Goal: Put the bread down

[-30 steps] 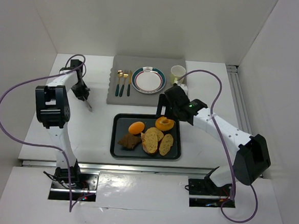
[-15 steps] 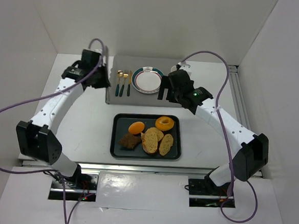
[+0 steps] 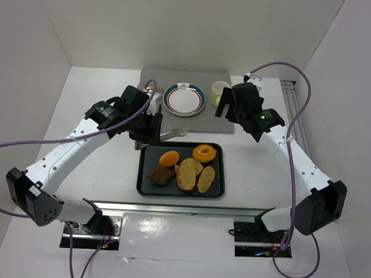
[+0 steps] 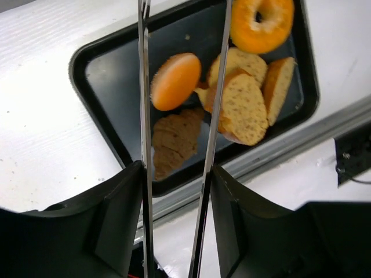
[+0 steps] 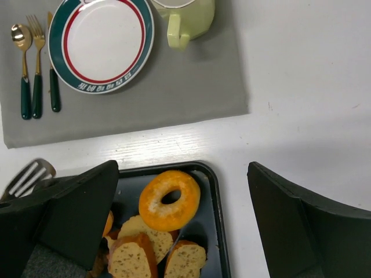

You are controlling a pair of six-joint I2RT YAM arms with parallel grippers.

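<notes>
Toward near edge, bread (image 3: 188,175) sits untouched on tray (image 3: 149,155); far-edge plate (image 3: 184,99) bare. Left gripper (image 3: 152,128) clasps tongs (image 3: 170,135); right gripper (image 3: 224,108) splayed, empty.

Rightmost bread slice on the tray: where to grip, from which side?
Pinch the rightmost bread slice across its narrow width, on the long crust edges, from above. Its right edge faces bare tray; its left edge touches the next slice, so one blade of the tongs probably has to wedge in.
</notes>
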